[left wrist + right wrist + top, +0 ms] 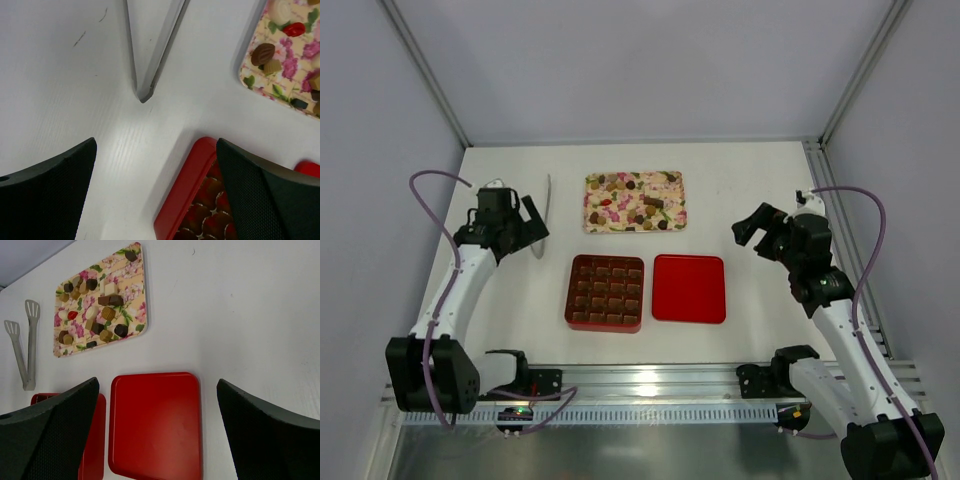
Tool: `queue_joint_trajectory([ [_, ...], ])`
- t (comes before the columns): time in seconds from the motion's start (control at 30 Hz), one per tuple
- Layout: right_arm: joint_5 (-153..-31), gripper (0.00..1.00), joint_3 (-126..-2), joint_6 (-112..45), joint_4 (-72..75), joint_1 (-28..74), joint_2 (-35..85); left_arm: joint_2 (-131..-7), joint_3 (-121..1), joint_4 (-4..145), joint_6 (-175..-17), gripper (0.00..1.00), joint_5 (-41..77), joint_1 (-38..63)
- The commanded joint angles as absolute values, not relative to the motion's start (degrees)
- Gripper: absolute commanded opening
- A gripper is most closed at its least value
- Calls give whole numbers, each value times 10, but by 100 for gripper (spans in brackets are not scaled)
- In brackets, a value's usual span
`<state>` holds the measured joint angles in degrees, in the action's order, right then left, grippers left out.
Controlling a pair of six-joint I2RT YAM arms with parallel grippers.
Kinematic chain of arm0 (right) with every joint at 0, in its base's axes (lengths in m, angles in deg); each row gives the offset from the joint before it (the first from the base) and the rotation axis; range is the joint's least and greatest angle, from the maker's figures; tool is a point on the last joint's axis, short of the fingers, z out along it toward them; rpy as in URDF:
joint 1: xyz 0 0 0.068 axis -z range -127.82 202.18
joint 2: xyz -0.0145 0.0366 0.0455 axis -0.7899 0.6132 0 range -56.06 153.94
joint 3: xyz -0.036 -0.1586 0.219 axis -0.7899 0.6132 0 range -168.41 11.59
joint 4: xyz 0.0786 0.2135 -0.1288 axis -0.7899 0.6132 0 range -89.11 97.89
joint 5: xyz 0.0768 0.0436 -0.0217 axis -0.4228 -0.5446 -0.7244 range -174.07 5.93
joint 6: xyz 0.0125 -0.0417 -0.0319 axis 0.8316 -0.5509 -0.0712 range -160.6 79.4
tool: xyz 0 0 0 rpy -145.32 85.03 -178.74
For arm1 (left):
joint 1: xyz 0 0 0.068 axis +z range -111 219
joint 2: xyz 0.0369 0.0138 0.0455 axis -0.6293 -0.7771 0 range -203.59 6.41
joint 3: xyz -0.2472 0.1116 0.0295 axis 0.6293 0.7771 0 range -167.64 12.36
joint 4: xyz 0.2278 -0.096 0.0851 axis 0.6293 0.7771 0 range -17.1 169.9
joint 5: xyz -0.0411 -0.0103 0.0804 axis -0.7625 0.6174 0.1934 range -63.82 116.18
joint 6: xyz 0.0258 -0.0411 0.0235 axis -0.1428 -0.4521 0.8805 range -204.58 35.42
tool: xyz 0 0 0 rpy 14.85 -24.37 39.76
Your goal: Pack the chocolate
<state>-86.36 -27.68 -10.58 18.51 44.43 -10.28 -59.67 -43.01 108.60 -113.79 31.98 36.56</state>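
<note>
All fingers (45, 435) well apart from chocolate (116, 300)

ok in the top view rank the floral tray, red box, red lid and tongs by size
1. floral tray and red box: too alike to rank
2. red lid, slightly smaller
3. tongs, by far the smallest

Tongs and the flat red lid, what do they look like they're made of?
Tongs: probably brushed metal, grey thin strips with a dull sheen, though pale plastic is possible. Red lid: likely plastic or lacquered card, smooth, softly glossy, rounded corners.
</note>
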Motion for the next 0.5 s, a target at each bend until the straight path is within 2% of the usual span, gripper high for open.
queue_joint_trajectory([
  [0.0, -895, 100, -288, -115, 148, 445, -102, -654, -457, 1035, -1124, 100, 327, 374],
  [0.3, -934, 100, -280, -101, 115, 445, -94, -837, -537, 982, -1070, 100, 377, 373],
  [0.47, -940, 100, -289, -102, 116, 445, -96, -896, -558, 951, -1037, 100, 387, 374],
])
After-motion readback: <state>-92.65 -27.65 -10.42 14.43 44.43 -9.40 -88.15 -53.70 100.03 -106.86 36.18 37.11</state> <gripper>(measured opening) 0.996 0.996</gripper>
